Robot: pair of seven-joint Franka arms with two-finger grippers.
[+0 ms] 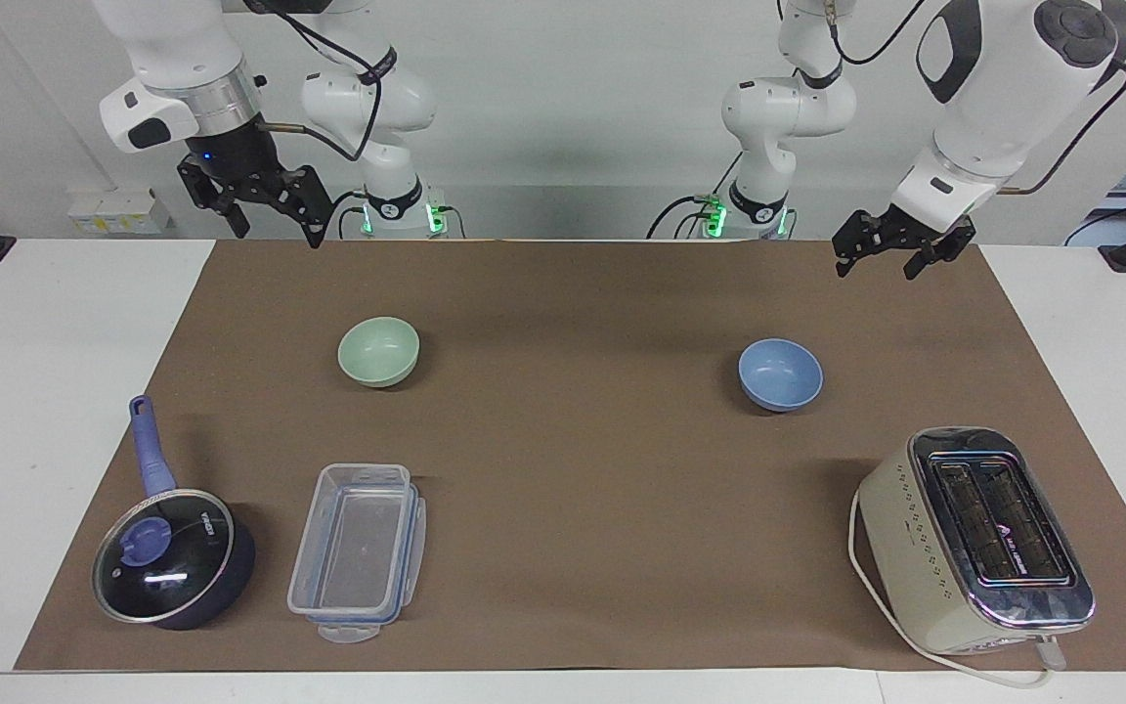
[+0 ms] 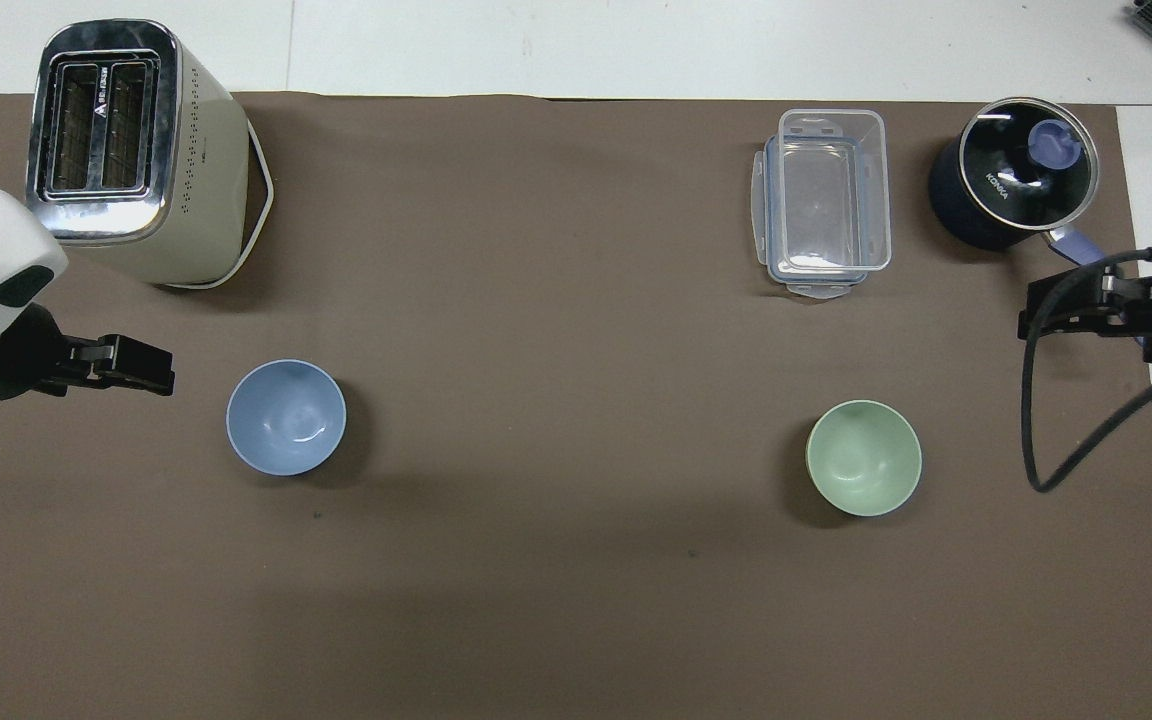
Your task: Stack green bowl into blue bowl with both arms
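Observation:
The green bowl stands upright and empty on the brown mat toward the right arm's end; it also shows in the overhead view. The blue bowl stands upright and empty toward the left arm's end, also in the overhead view. My right gripper hangs open and empty in the air over the mat's right side, apart from the green bowl; it shows in the overhead view. My left gripper hangs open and empty, raised beside the blue bowl, in the overhead view.
A cream toaster with a cord stands farther from the robots than the blue bowl. A clear lidded container and a dark blue lidded saucepan stand farther from the robots than the green bowl. The mat covers most of the table.

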